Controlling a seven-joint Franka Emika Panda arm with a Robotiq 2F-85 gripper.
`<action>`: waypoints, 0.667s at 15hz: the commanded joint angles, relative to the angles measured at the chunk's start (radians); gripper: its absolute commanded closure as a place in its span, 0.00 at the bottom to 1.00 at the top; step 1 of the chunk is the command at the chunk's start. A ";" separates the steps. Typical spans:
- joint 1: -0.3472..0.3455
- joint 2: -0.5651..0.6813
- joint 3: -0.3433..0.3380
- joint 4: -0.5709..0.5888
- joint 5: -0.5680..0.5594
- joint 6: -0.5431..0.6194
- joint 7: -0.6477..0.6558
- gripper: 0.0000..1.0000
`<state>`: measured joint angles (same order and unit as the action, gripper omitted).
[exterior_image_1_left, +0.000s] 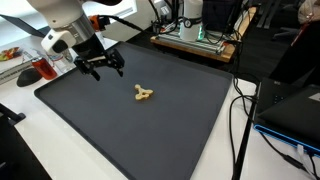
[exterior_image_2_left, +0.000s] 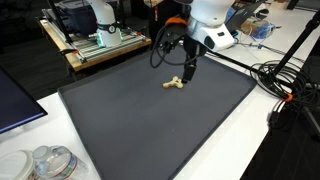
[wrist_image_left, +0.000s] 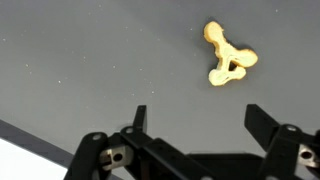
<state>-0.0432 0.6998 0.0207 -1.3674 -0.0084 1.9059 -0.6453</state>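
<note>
A small yellow-tan branched toy piece (exterior_image_1_left: 144, 94) (exterior_image_2_left: 176, 82) (wrist_image_left: 229, 57) lies on the dark grey mat (exterior_image_1_left: 140, 130) (exterior_image_2_left: 150, 120) (wrist_image_left: 90, 60). My gripper (exterior_image_1_left: 103, 68) (exterior_image_2_left: 189, 71) (wrist_image_left: 198, 118) hovers above the mat with its jaws wide apart and nothing between them. In the wrist view the piece lies beyond the fingertips, slightly to the right. In an exterior view the gripper hangs left of the piece; it does not touch it.
A wooden bench with equipment (exterior_image_1_left: 195, 40) (exterior_image_2_left: 95, 45) stands behind the mat. Black cables (exterior_image_1_left: 240, 110) (exterior_image_2_left: 280, 80) run along one side. Clear plastic containers (exterior_image_2_left: 45, 162) sit near a mat corner, and a red object (exterior_image_1_left: 28, 74) lies on the white table.
</note>
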 joint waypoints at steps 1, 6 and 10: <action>0.050 0.066 0.000 0.113 -0.073 -0.061 0.132 0.00; 0.127 0.118 -0.024 0.181 -0.166 -0.111 0.347 0.00; 0.165 0.123 -0.032 0.189 -0.194 -0.142 0.492 0.00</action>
<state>0.0900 0.8029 0.0080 -1.2233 -0.1669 1.8077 -0.2531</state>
